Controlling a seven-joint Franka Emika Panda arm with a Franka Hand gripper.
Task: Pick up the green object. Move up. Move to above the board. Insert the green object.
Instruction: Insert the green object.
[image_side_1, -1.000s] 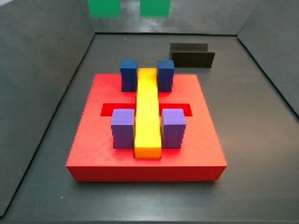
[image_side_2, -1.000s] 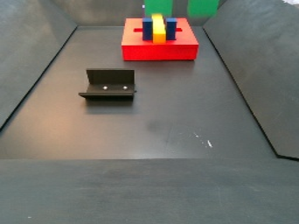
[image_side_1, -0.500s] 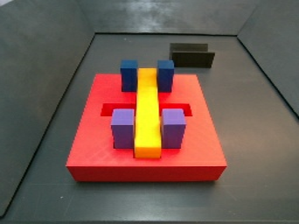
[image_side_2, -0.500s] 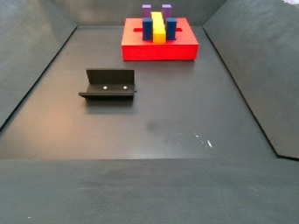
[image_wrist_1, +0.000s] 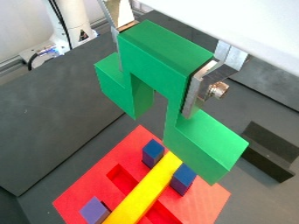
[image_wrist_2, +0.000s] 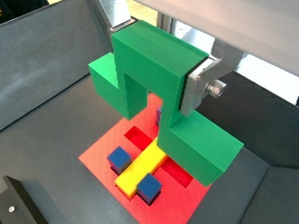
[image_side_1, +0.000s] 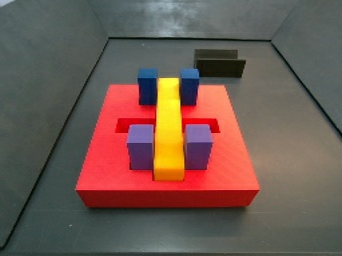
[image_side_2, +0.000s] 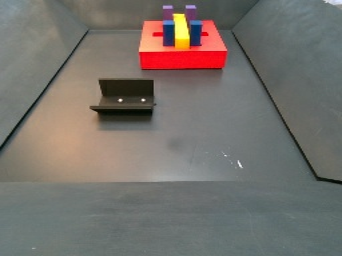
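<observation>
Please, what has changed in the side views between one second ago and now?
The green arch-shaped block rose out of both side views; a second ago its legs still showed at the top edge. The wrist views show the pincer holding it above the red board. The board, its yellow bar and the fixture stayed.

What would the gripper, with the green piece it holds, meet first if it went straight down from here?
Probably the yellow bar on the red board: the gripper, holding the green object, hangs above it, though exact alignment is unclear.

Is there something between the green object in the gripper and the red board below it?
Yes, the yellow bar and the blue and purple blocks. The gripper holds the green object high above the red board. The bar and blocks stand between them; the fixture stands off to one side.
</observation>
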